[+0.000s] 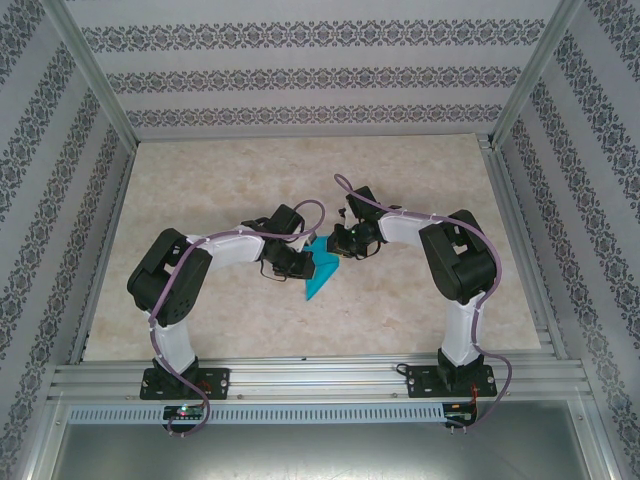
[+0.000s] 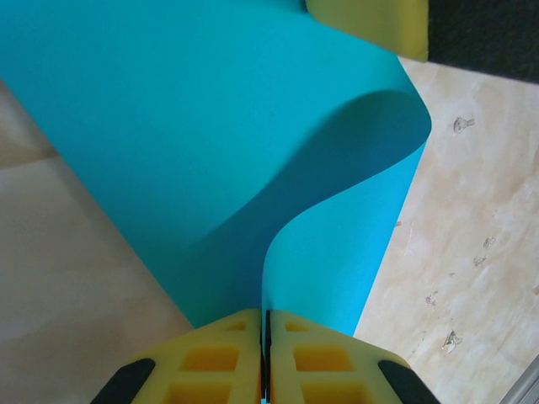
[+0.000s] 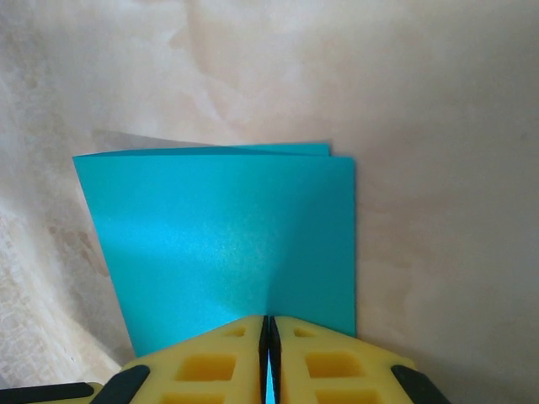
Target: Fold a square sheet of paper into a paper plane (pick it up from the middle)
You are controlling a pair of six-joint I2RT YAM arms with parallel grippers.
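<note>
The square sheet of paper point(image 1: 322, 270) is turquoise-blue and hangs folded over between the two grippers, above the middle of the table. My left gripper point(image 1: 303, 262) is shut on its left side. In the left wrist view the sheet point(image 2: 210, 160) curves up from my shut yellow jaws point(image 2: 266, 324), and a yellow finger point(image 2: 370, 25) of the other gripper shows at the top. My right gripper point(image 1: 345, 247) is shut on the sheet's upper right part. The right wrist view shows the sheet point(image 3: 223, 236) doubled, two edges nearly aligned at the top, pinched between my yellow jaws point(image 3: 269, 328).
The marbled beige table top point(image 1: 250, 170) lies below. Patterned walls point(image 1: 300, 80) and a metal frame point(image 1: 520, 85) close in three sides. A metal rail point(image 1: 320, 385) with both arm bases runs along the near edge.
</note>
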